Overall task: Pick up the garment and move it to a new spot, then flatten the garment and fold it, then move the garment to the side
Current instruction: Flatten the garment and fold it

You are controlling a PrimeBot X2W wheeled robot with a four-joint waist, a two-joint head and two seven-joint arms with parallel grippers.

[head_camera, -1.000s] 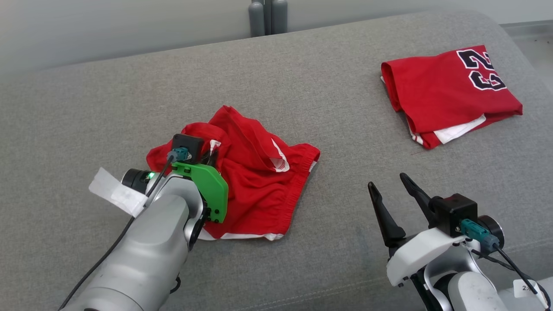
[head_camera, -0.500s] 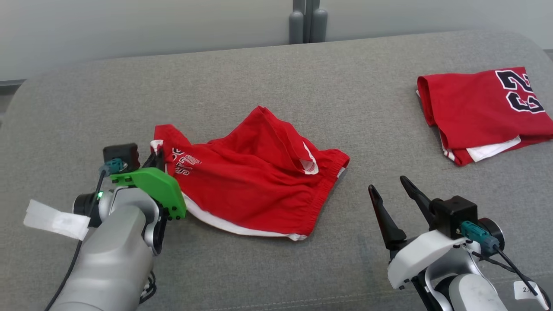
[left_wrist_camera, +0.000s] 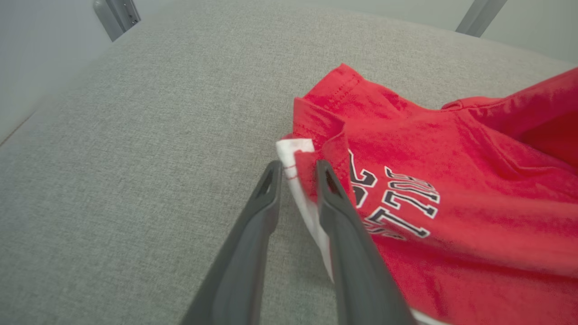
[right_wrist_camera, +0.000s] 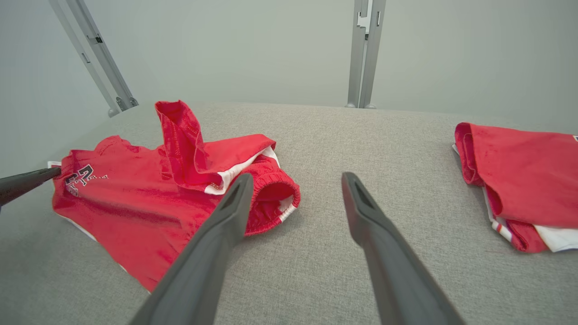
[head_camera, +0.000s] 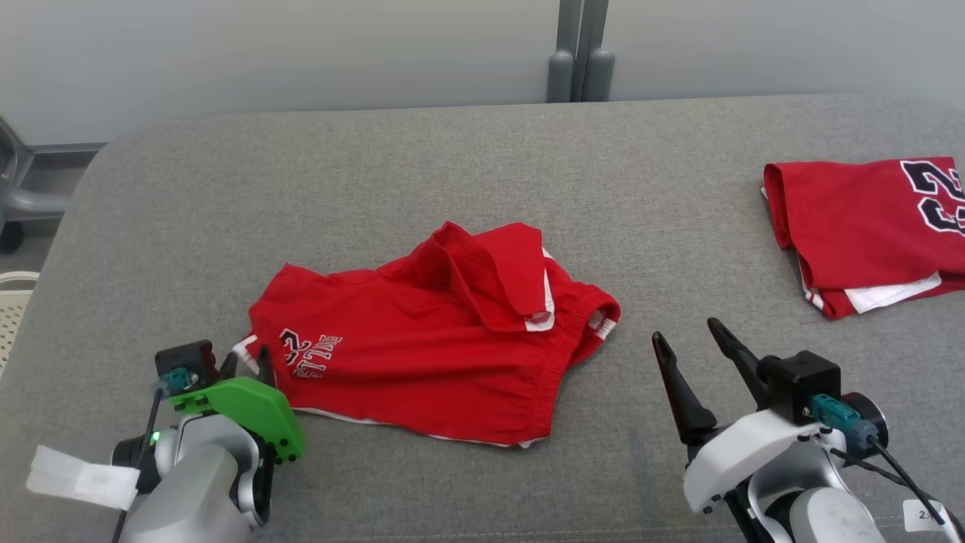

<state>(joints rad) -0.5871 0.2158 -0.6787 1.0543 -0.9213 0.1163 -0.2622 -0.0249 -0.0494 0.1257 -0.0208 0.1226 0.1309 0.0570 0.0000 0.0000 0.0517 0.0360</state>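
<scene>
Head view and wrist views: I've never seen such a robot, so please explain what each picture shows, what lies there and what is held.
This is a robot with two arms, each ending in a gripper with two long dark fingers. The wide picture comes from a camera on its head; the other two from cameras on each wrist, looking along that gripper's fingers. On the grey padded surface lie rumpled red shorts and, to the robot's right, a folded red jersey. The left gripper has jaws slightly apart around the shorts' white-trimmed corner, not clamping it. The right gripper is wide open and empty.
</scene>
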